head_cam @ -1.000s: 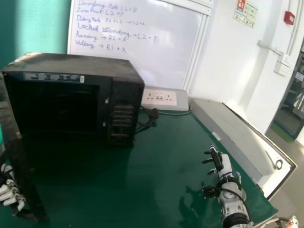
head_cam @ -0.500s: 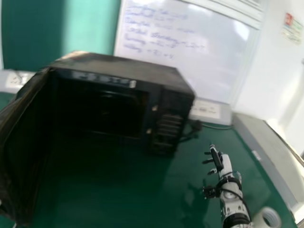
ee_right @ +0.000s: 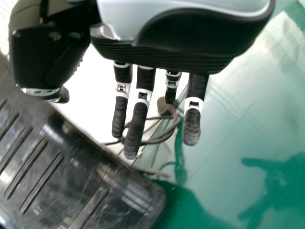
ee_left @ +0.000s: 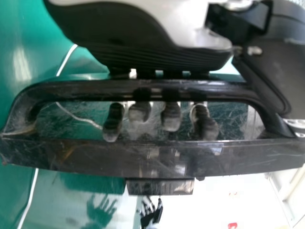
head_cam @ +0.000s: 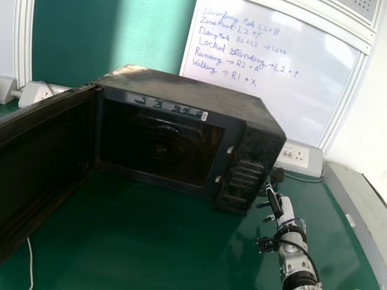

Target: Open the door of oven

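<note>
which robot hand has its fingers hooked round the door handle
The left robot hand: its fingers go behind the door handle, while the right robot hand has straight fingers, away from it.

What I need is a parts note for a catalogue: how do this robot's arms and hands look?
The white and black right hand has black fingers with white bands; the left hand has a matching shell. The pale grey right forearm has black bands, a black cable and a small black boxy unit.
</note>
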